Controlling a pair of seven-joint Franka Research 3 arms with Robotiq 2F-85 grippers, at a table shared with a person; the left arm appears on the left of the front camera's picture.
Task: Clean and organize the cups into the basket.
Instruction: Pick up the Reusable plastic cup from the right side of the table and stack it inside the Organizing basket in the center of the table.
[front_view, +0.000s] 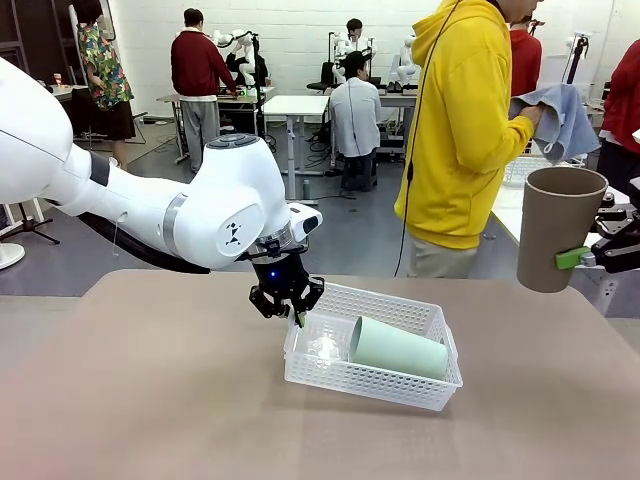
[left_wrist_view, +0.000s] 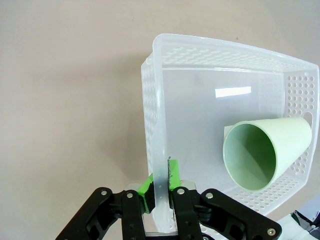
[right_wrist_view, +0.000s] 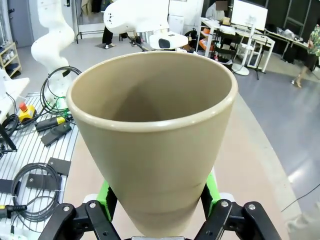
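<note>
We see a tan table (front_view: 150, 400) with a shallow white mesh basket (front_view: 370, 385) resting on it, a little right of center. A pale green cup (front_view: 398, 348) lies on its side inside the basket, toward the right end, its open mouth facing the basket's left end. The left gripper (left_wrist_view: 161, 189) reaches down to the basket's left end, and its green-padded fingers (left_wrist_view: 145, 187) are pinched tight on that end wall, one inside and one outside. At the right edge of the front view, the right gripper (right_wrist_view: 158, 190) holds a brown cup (front_view: 555, 225) upright in the air, well apart from the basket, with its pads spread wide and pressed against the cup's lower sides. Across the table stands a person in a yellow hoodie (front_view: 455, 130), holding a blue-grey cloth (front_view: 560, 120).
</note>
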